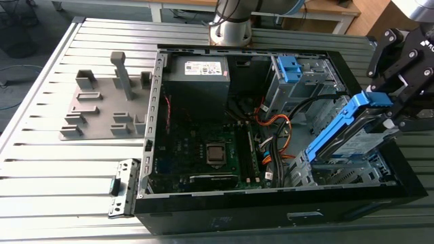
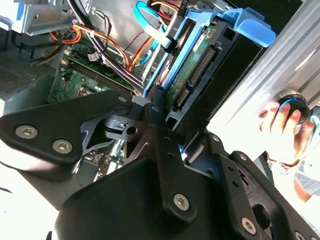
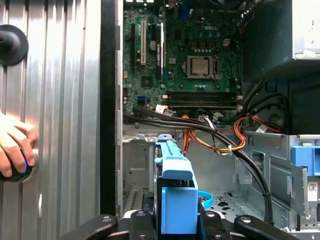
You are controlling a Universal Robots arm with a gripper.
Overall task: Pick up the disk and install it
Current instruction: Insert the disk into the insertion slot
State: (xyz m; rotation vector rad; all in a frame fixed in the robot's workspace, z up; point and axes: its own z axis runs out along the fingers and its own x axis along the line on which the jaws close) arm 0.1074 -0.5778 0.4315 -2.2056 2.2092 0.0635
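Grey ribbed bench (image 1: 40, 152) carries an open computer case (image 1: 224, 222). At its three o'clock, the pincer (image 1: 386, 102) clamps the disk (image 1: 338, 134), likely tilted to slide into the drive cage (image 1: 352, 175).

Blue on black and green, over ribbed silver.
The disk (image 1: 339, 133) was silver with a white-and-blue label and a bright blue frame; the gripper (image 1: 392, 96) was black. Inside the black computer case (image 1: 257, 223) were a green motherboard (image 1: 196, 152), orange, red and black cables (image 1: 277, 121), a grey box (image 1: 196, 96) with a white sticker, and a blue bracket (image 1: 289, 68). Beside the case, a grey fixture (image 1: 101, 109) stood on the striped silver table (image 1: 48, 168).
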